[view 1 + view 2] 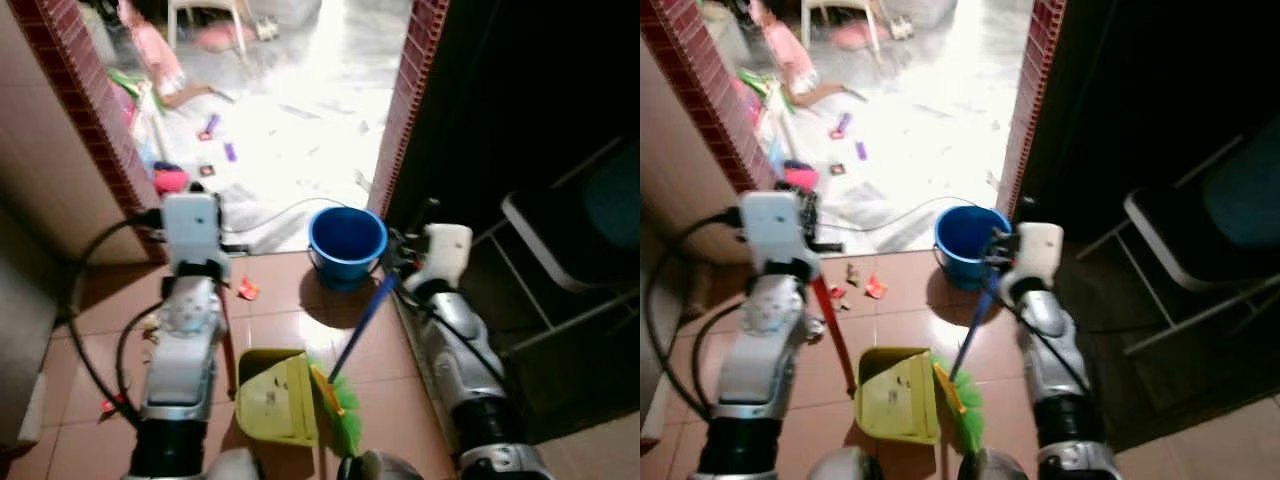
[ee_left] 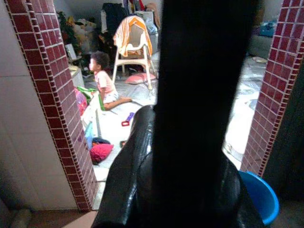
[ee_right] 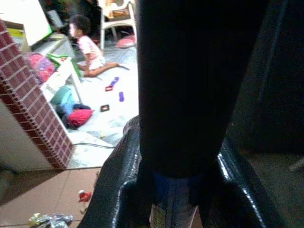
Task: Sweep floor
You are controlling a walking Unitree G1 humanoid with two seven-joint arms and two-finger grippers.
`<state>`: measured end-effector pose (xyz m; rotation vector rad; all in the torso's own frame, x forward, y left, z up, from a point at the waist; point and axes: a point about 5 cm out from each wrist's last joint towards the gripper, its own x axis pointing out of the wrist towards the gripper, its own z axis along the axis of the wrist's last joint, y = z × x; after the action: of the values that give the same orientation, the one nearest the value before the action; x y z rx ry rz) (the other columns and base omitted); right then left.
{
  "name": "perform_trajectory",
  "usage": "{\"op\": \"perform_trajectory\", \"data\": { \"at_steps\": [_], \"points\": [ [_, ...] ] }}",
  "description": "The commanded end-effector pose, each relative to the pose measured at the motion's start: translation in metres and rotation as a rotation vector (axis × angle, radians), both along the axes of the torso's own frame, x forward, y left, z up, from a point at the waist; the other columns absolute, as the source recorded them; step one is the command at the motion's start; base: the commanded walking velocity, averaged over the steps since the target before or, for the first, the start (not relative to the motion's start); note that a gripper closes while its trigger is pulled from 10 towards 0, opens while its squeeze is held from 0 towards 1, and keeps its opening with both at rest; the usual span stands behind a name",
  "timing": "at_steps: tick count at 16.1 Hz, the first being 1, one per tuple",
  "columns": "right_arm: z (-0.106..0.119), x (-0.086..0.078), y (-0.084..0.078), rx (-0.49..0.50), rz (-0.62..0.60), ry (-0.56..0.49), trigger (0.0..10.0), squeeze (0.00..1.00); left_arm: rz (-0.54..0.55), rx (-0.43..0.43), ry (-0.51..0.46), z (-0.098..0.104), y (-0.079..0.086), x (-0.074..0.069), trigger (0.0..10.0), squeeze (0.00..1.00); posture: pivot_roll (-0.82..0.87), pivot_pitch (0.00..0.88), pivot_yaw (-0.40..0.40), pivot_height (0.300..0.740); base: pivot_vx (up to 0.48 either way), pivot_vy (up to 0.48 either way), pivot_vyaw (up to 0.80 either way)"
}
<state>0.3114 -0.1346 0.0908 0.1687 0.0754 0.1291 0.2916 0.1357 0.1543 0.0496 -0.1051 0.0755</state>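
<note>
Head views: the left gripper [image 1: 815,243] grips the red handle [image 1: 835,335] of a yellow dustpan [image 1: 898,395] resting on the tiled floor [image 1: 905,310]. The right gripper [image 1: 992,250] grips the blue handle of a green broom [image 1: 967,405], its bristles touching the dustpan. A blue bucket [image 1: 347,243] stands by the doorway; litter scraps [image 1: 875,288] lie just beside it.

Left wrist view: fingers closed around a dark shaft; a child [image 2: 105,83] sits beyond.

Right wrist view: fingers clamped on the broom's blue shaft.
</note>
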Motion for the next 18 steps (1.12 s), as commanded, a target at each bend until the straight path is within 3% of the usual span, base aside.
{"op": "perform_trajectory", "data": {
  "at_steps": [1, 10, 11, 16, 18],
  "points": [
    [-0.001, 0.0, 0.005, 0.015, 0.01, 0.015, 10.0, 0.0, 0.008, 0.0, -0.055, 0.011, 0.0, 0.002, 10.0, 0.0, -0.02, 0.063, -0.026, 0.74, 0.0, 0.48, -0.8],
    [0.0, 0.004, 0.015, 0.047, 0.0, 0.015, 10.0, 0.0, -0.022, 0.026, -0.006, -0.004, -0.003, 0.002, 10.0, 0.0, 0.0, 0.056, -0.015, 0.74, 0.0, 0.48, -0.74],
    [0.002, 0.007, 0.016, 0.044, -0.001, 0.005, 10.0, 0.0, -0.014, 0.058, -0.008, -0.007, 0.0, 0.002, 10.0, 0.0, 0.01, 0.056, -0.015, 0.74, 0.0, 0.48, 0.0],
    [0.004, 0.009, 0.01, 0.014, -0.018, 0.001, 10.0, 0.0, 0.044, 0.056, 0.0, -0.014, 0.004, -0.003, 10.0, 0.0, 0.02, 0.063, -0.046, 0.74, 0.0, 0.48, 0.0],
    [0.006, 0.011, 0.012, 0.02, -0.009, -0.005, 10.0, 0.0, 0.034, 0.059, -0.013, -0.014, -0.001, -0.004, 10.0, 0.0, 0.01, 0.066, -0.054, 0.74, 0.0, 0.189, 0.0]
  ]
}}
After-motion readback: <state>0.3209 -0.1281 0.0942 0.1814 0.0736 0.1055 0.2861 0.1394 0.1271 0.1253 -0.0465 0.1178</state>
